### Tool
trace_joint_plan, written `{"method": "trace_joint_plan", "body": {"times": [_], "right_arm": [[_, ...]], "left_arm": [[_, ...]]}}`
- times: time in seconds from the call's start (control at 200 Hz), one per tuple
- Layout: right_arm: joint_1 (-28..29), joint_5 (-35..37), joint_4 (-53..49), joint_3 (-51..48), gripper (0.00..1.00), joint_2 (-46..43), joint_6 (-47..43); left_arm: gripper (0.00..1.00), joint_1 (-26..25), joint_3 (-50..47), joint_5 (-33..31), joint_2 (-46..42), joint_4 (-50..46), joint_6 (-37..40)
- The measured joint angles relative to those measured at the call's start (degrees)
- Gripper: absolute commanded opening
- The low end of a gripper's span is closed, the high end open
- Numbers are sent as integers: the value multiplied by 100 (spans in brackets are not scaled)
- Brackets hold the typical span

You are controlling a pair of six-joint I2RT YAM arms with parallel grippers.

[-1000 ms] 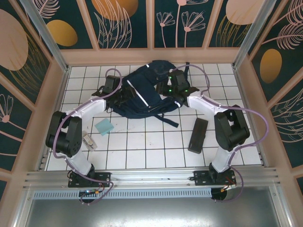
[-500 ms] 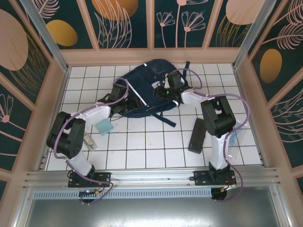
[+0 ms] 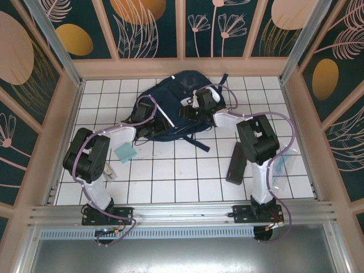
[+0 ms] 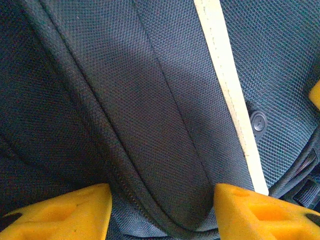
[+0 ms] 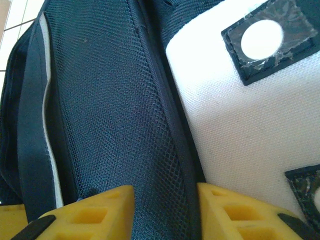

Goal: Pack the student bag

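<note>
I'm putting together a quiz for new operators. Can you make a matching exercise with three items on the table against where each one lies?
Things:
1. student bag
2. teal pad
3. black case

Places on the table:
A. right side
B. far middle
C. left side

Pairs: 1-B, 2-C, 3-A

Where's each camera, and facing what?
Top external: above, behind the arms, facing down on the table; left arm, right arm reach the student bag.
Left wrist: on the left arm, close on bag fabric, white stripe; left fingers at bottom.
Right wrist: close on mesh, white patch; right fingers at bottom.
All share the bag.
</note>
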Motion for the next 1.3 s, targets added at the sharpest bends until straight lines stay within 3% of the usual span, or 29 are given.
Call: {"method": "trace_joint_plan", "body": {"times": [0.07,0.18,0.325,0.67,0.971,1.086,1.301], "right_arm": [[0,0,-96,181,37,114,11],[-13,57,-138,426,0,304,74],[-44,0,-111,450,0,330,262],[-68,-315,-162,267,0,-267,750],[-129,-452,-356,343,0,-323,894],[-127,-452,-424,455,0,-323,896],[-122,-452,-684,743,0,-323,892]], "left_arm": [[58,2,0,-20,2,44,7],[60,37,0,-44,17,103,31],[64,55,59,-20,0,0,177],[64,20,793,92,-55,-1335,922],[58,-9,1032,435,-195,-1952,1255],[48,-144,1198,450,-238,-2328,1412],[48,-520,1364,299,-269,-2745,1600]]}}
